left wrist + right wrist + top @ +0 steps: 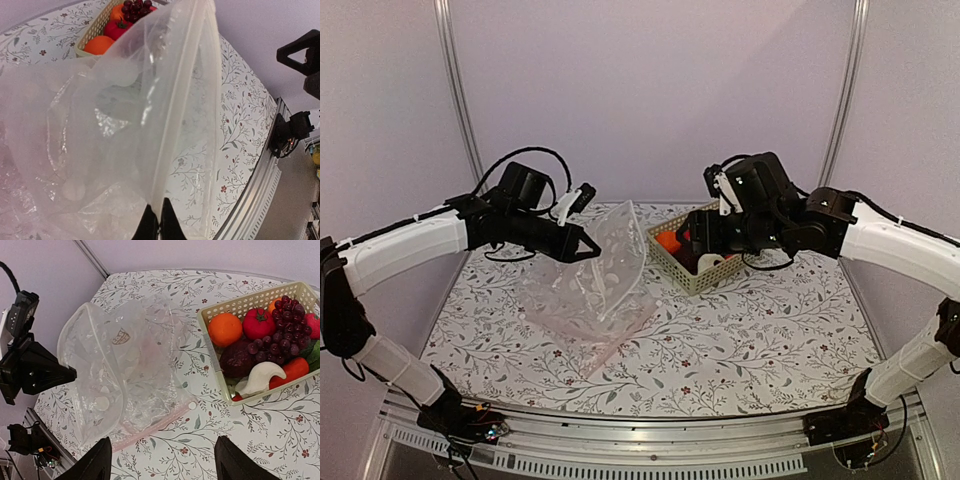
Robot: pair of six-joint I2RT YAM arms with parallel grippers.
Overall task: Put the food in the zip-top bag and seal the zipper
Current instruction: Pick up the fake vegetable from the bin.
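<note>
Right wrist view gives us the right gripper (165,462) with fingers spread and nothing between them, hovering near the basket (212,355). There the grapes (282,330) and the round red fruit (259,324) lie packed among other produce. Our left gripper (159,225) is pinched on the zipper (175,125) edge of the zip-top bag (125,380), lifting its mouth off the table. We judge two risks: catching the orange fruit (225,329) beside the red one, or the thin film slipping from the pinch so the mouth sags shut.
</note>
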